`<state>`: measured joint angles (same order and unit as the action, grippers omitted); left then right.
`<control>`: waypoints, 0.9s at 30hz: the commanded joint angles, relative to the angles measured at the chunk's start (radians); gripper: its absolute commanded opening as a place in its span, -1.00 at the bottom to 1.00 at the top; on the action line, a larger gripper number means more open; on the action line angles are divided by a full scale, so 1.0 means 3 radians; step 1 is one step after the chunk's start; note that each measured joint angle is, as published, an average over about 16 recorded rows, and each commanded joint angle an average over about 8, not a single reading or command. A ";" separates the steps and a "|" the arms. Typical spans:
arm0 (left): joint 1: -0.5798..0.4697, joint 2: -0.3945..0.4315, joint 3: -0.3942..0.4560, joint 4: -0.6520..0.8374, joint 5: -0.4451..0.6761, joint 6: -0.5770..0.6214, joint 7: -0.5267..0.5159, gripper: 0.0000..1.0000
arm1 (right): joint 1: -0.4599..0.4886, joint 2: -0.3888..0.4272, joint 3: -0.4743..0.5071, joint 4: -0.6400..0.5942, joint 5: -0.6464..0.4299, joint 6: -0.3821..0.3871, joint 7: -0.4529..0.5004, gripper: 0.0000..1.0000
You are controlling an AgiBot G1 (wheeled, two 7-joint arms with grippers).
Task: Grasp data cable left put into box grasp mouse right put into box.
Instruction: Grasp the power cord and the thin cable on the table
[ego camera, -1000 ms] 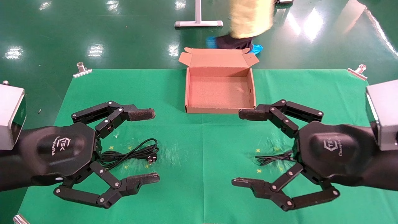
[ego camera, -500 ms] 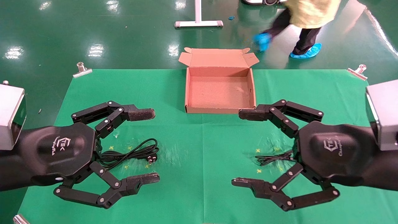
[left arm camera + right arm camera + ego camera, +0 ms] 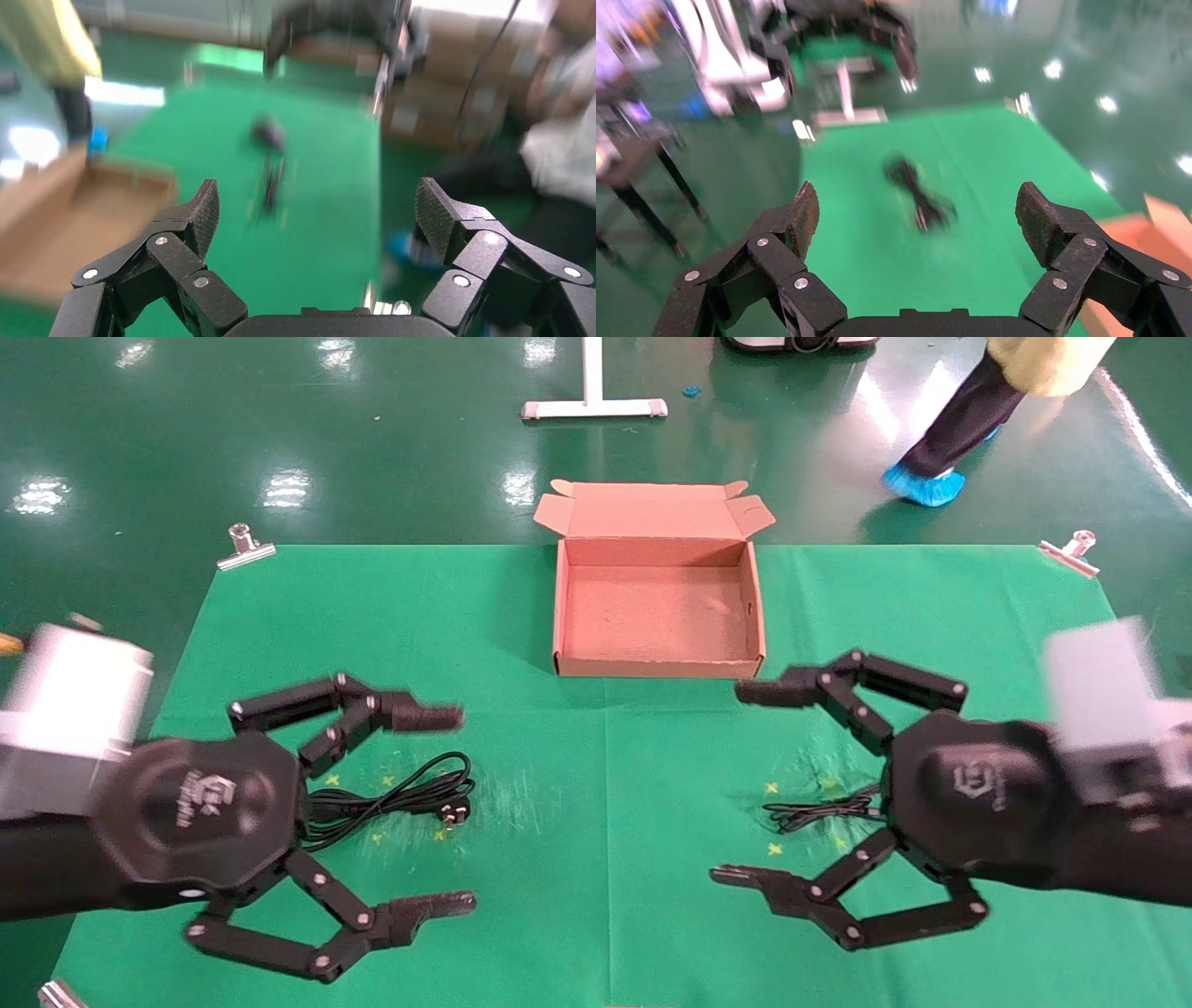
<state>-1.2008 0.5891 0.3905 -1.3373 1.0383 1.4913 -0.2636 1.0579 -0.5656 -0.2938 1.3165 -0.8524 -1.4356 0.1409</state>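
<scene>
Left tool (image 3: 445,809) hovering over bench (image 3: 605,766) at 9 o'clock, fingers spread wide, nothing held; fingertips pointing toward 3 o'clock, palm housing facing up at the head camera. Right tool (image 3: 748,783) mirrored at 3 o'clock, fingers likewise spread wide and empty, tips pointing toward 9 o'clock. Both wrists tilted slightly, arms entering from the near left and near right edges.

Data cable (image 3: 391,796) flat on the green cloth between the left tool's two fingers, bundled in long loops, long axis roughly 8-to-2 o'clock, pronged plug (image 3: 453,816) at the end toward bench centre.

Mouse not made out in the head view, hidden under the right tool; only its thin cord (image 3: 819,809) showing, bunched, lying roughly 9-to-3 o'clock. In the left wrist view, a blurred dark body, apparently the mouse (image 3: 270,133), lying on the cloth with cord trailing.

Box (image 3: 657,665) at 12 o'clock on the far half of the bench, lid flap open and leaning away, interior bare. Well apart from both tools' loads.
</scene>
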 commanded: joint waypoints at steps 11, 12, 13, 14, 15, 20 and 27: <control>-0.0751 0.0349 0.0753 -0.0054 0.1842 0.0018 -0.0571 1.00 | -0.0117 0.0101 -0.0030 0.0086 -0.0292 0.0199 -0.0075 1.00; -0.0786 0.0395 0.0801 -0.0053 0.1963 0.0004 -0.0600 1.00 | -0.0121 0.0103 -0.0029 0.0088 -0.0291 0.0201 -0.0076 1.00; -0.0815 0.0440 0.0847 -0.0053 0.2078 -0.0009 -0.0625 1.00 | -0.0124 0.0106 -0.0027 0.0089 -0.0289 0.0203 -0.0076 1.00; -0.0841 0.0487 0.0893 -0.0052 0.2195 -0.0024 -0.0650 1.00 | -0.0126 0.0109 -0.0025 0.0091 -0.0287 0.0206 -0.0076 1.00; -0.0862 0.0534 0.0940 -0.0052 0.2313 -0.0041 -0.0676 1.00 | -0.0128 0.0111 -0.0023 0.0093 -0.0286 0.0207 -0.0074 1.00; -0.0911 0.0748 0.1152 -0.0050 0.2884 -0.0139 -0.0838 1.00 | -0.0126 0.0127 -0.0015 0.0101 -0.0282 0.0210 -0.0069 1.00; -0.0883 0.0973 0.1343 -0.0063 0.3679 -0.0391 -0.1224 1.00 | -0.0123 0.0157 -0.0008 0.0105 -0.0286 0.0200 -0.0067 1.00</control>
<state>-1.4640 0.8758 0.7866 -1.3558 2.1164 1.3814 -0.6228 1.0228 -0.5185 -0.2965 1.3474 -0.9387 -1.3760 0.1214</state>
